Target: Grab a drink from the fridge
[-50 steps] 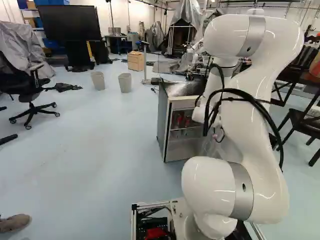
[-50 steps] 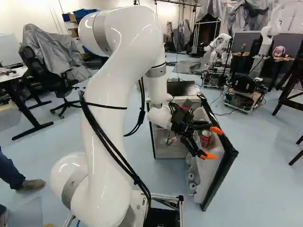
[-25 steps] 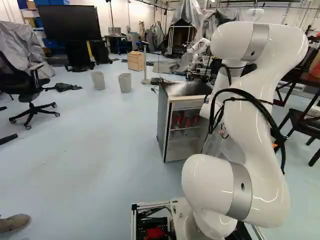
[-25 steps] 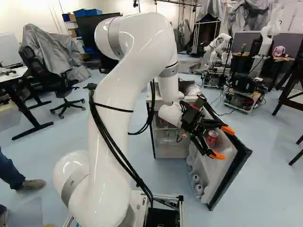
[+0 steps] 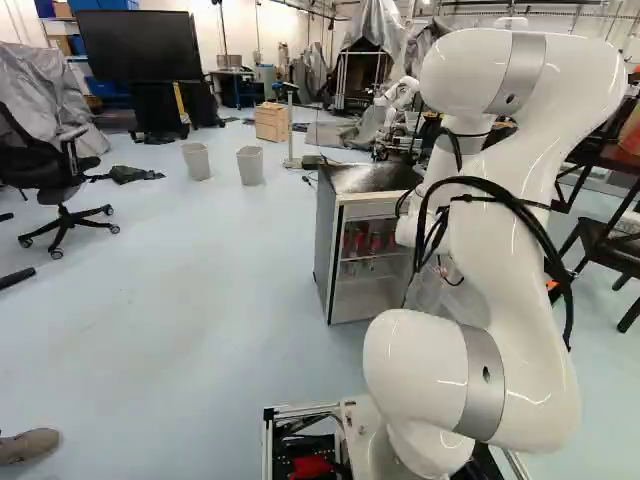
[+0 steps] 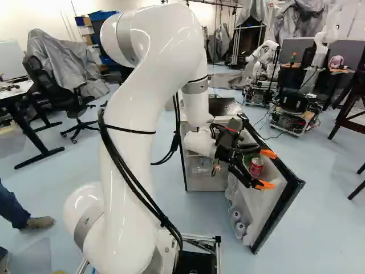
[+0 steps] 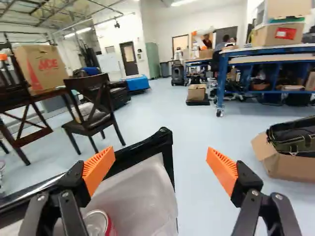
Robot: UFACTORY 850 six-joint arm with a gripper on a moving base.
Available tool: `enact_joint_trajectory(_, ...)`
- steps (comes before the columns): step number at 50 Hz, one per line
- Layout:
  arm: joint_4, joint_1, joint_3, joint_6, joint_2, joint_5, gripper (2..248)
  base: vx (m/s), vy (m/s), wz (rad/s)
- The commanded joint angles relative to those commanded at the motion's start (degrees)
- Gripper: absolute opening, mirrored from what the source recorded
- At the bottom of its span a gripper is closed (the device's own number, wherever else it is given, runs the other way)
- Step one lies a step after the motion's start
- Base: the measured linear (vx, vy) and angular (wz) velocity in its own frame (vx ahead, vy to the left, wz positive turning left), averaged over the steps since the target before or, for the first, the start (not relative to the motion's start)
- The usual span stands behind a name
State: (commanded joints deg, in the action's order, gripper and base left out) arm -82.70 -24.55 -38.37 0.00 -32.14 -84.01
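The fridge door point(image 6: 277, 200) was swung out from the fridge point(image 5: 362, 178), and the red can point(image 6: 256, 167) stood in a compartment on its inner face. The gripper point(image 7: 160, 168) was over the door's free end, its two fingers spread wide with nothing held. One finger was above the door's lined inside, close to the can; the other hung past the door's end — so the can sat low and well off the middle of the grasp.

If full, the can would probably be fairly heavy for its size and stiff; if empty, its thin wall could dent under a hard squeeze. Cold metal might be slippery too. The best hold looked to be around the side wall, a pad on each flank, below the rim and clear of the door's lining.

As for numbers, one red can showed in the door, with two white round things point(image 6: 238, 222) lower down on its inner side. Behind the door's hinge side, inside the cabinet, were at least three red-marked drinks point(image 5: 375, 243) — the arm may have hidden more. Well apart from the door stood two grey bins point(image 5: 250, 166), and out past its free end, several cardboard boxes point(image 7: 275, 164).
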Motion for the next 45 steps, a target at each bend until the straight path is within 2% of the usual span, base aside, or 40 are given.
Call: enact_joint_trajectory(45,27.12,5.51,18.21,0.0,10.79,0.0,247,0.0,0.0,0.0)
